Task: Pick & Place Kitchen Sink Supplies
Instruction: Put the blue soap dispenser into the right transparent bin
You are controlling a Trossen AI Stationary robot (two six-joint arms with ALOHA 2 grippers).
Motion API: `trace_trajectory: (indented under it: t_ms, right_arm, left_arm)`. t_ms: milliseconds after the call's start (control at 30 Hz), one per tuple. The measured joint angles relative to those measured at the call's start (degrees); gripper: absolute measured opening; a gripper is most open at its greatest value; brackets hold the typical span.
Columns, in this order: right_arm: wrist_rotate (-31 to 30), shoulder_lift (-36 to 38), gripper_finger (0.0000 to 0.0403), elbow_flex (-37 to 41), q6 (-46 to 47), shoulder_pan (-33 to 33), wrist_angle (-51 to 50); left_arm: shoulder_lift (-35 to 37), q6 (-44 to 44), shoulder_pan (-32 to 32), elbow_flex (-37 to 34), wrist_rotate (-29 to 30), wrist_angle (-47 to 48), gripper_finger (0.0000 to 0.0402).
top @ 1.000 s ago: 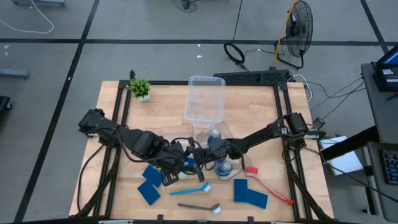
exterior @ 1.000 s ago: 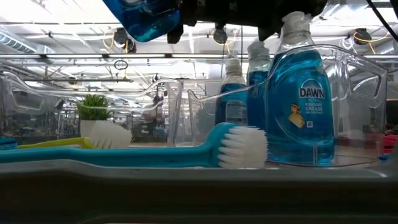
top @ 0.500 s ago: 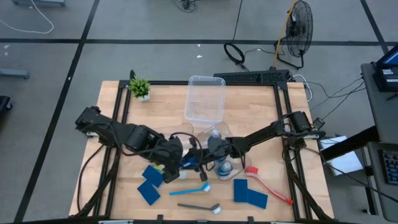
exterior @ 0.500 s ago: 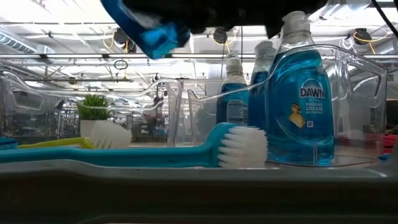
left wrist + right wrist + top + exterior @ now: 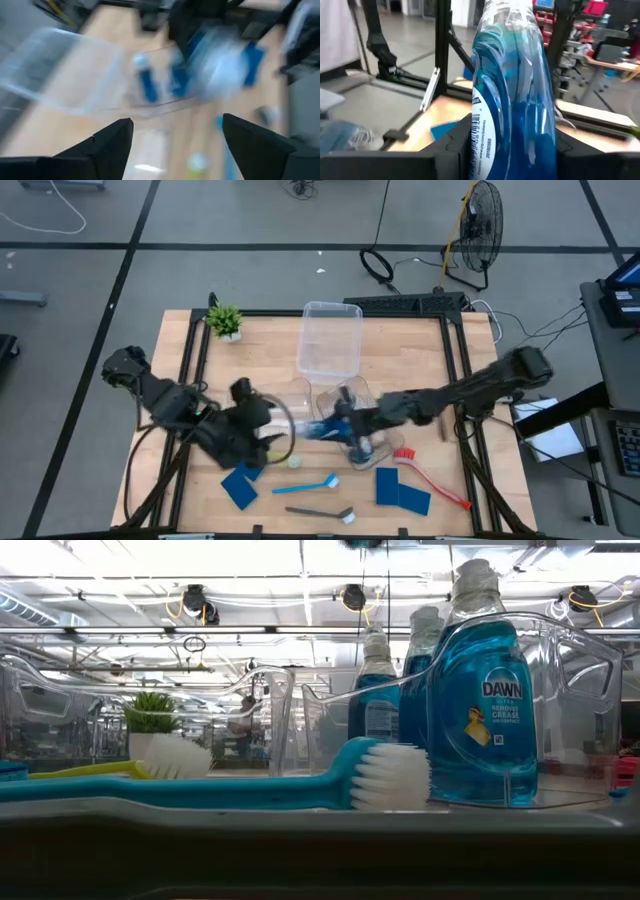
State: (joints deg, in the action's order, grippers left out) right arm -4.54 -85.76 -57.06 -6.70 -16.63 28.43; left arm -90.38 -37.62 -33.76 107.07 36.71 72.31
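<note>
The right pincer (image 5: 510,150) is clamped on a blue-liquid bottle (image 5: 512,85), carrying it high above the near clear bin (image 5: 345,415) at the middle of the bench (image 5: 420,360). The left pincer (image 5: 175,145) stands beside that bin with fingers apart and nothing between them. In the low view three bottles (image 5: 480,690) stand in the bin, so this looks like the last bottle going in. Next it needs lowering upright into the free space, then letting go. The light-blue brush (image 5: 305,485) and sponges (image 5: 400,492) lie in front of the bin.
</note>
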Motion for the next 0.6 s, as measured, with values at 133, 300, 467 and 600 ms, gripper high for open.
trace_trajectory:
  t_ms: [133, 300, 467, 600]
  right_arm:
    - [-10.77, 9.63, 0.013, 8.51, -0.64, -2.55, -2.61]
    - [-16.31, 19.61, 0.013, 21.89, -0.24, -6.47, 3.86]
    - [-17.12, 21.73, 0.013, 34.26, -2.64, -8.22, 16.81]
    - [-16.19, 21.9, 0.013, 40.05, -1.88, -9.49, 23.33]
  left_arm:
    - [0.01, 0.41, -2.98, -0.52, 9.19, 0.51, 0.0293]
    - [-0.01, -1.67, -5.03, -3.54, 13.48, 1.31, 0.0285]
    - [-0.01, -5.36, -5.27, -7.13, 16.11, 1.16, 0.0289]
    - [-0.01, -7.77, -4.5, -8.85, 15.91, 1.16, 0.0296]
